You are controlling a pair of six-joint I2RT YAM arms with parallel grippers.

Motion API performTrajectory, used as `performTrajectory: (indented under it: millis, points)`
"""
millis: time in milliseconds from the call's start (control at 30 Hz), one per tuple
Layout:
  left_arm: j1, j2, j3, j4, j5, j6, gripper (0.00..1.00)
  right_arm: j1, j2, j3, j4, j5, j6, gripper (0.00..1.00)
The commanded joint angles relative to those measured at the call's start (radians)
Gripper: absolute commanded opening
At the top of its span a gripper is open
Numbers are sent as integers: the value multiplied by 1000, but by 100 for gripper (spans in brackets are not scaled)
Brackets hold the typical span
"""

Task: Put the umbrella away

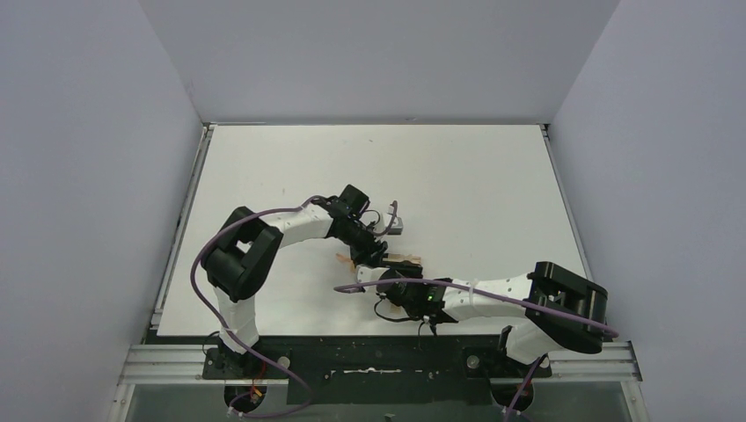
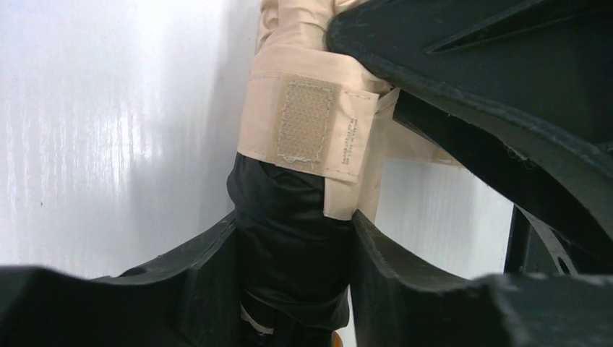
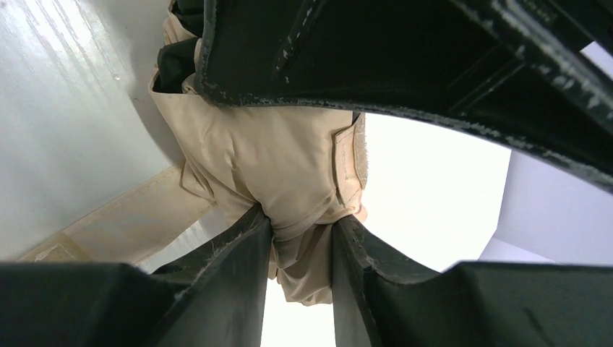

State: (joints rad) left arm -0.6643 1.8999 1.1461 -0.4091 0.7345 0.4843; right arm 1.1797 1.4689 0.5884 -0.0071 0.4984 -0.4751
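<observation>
The left pincer [image 2: 295, 225] clamps the umbrella's [image 2: 289, 43] black section, the right pincer [image 3: 300, 217] grips its tan fabric. Just above the left pincer, the strap's [image 2: 307, 119] tiny print is unreadable.

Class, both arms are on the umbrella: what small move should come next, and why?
Probably hold the left gripper firm while the right gripper lets go of the umbrella: both pairs of jaws pinch it, yet the strap's Velcro patch lies bare, seemingly unfastened.

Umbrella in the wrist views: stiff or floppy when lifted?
Probably floppy: the umbrella fabric creases and bunches inside the right pincer. Likely slippery too, given its sheen. Its black section in the left pincer looks tightly wrapped, perhaps stiffer.
</observation>
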Motion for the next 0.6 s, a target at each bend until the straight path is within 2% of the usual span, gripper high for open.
performTrajectory:
  millis: [0, 233, 300, 400, 467, 567]
  points:
    - [-15, 24, 39, -6, -74, 29, 33, 8, 17, -42, -80, -68, 50, 11]
    - [-27, 17, 19, 19, -122, 36, 11, 9, -37, -48, -45, -60, 42, 20]
    - [-30, 18, 22, 17, -135, 39, 9, 8, -72, -46, -44, -62, 42, 29]
    - [-33, 12, 17, 22, -154, 44, 4, 8, -160, -32, -83, -98, 45, 51]
    - [-35, 8, 14, 25, -176, 45, 0, 7, -238, -18, -127, -125, 50, 59]
    - [-39, -4, 7, 30, -194, 55, 0, 9, -362, 3, -211, -163, 72, 63]
